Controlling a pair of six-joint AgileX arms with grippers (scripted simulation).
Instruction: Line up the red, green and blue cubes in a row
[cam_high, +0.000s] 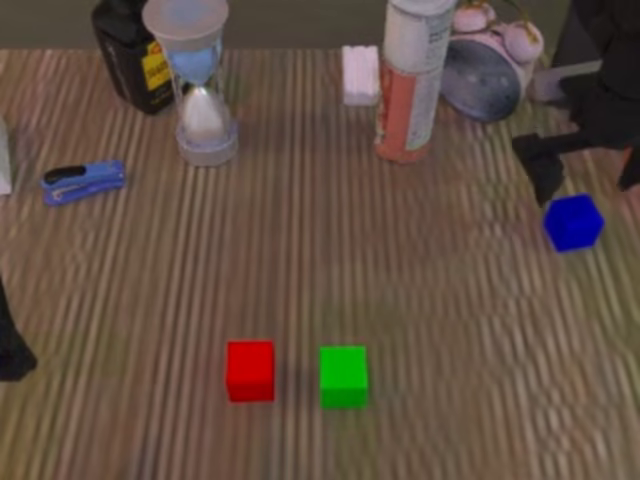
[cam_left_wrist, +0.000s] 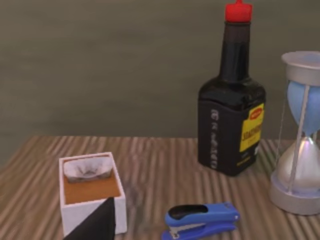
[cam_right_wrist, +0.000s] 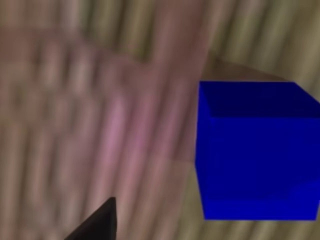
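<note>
The red cube (cam_high: 250, 370) and the green cube (cam_high: 343, 376) sit side by side near the table's front, a small gap between them. The blue cube (cam_high: 573, 222) lies alone at the far right, and it fills the right wrist view as blue cube (cam_right_wrist: 257, 150). My right gripper (cam_high: 588, 170) hovers just behind the blue cube, open, its dark fingers (cam_high: 545, 168) spread wider than the cube and holding nothing. One fingertip (cam_right_wrist: 100, 220) shows in the right wrist view, apart from the cube. My left gripper (cam_high: 12, 350) is parked at the left edge, open and empty.
Along the back stand a dark sauce bottle (cam_high: 135, 55), an hourglass (cam_high: 203, 85), a pale ridged block (cam_high: 360, 73), a spray can (cam_high: 410, 80) and an alarm clock (cam_high: 490, 65). A blue stapler (cam_high: 83, 182) lies at the left. A white box (cam_left_wrist: 91, 192) sits near the left arm.
</note>
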